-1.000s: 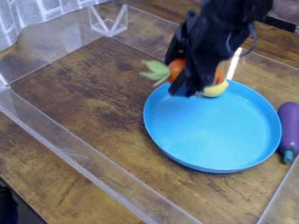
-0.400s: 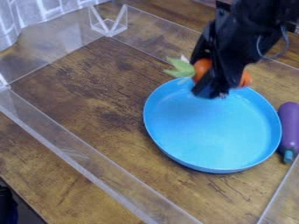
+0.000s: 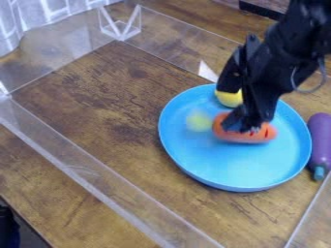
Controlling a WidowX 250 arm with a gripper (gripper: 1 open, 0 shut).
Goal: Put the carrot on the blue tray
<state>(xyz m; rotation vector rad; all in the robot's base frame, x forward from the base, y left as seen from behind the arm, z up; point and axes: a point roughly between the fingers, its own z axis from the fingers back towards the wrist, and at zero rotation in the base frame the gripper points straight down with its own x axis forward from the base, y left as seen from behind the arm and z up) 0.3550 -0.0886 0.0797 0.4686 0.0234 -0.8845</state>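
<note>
The carrot [image 3: 249,132] lies on its side inside the blue tray [image 3: 233,165], toward the tray's far right part. Its pale green top [image 3: 196,120] points left and looks blurred. My black gripper [image 3: 250,114] hangs right over the orange body, pointing steeply down. Its fingers are spread and the carrot rests on the tray floor beneath them. The arm hides the carrot's upper edge.
A yellow round fruit [image 3: 230,97] sits at the tray's far rim, just behind the gripper. A purple eggplant [image 3: 318,142] lies on the wooden table to the right of the tray. Clear plastic walls [image 3: 77,160] fence the work area, with a clear bracket [image 3: 123,19] at the back left.
The gripper carried the carrot rightward from the tray's far left rim to over the tray, then came down. The carrot now lies on the tray and the fingers have spread.
</note>
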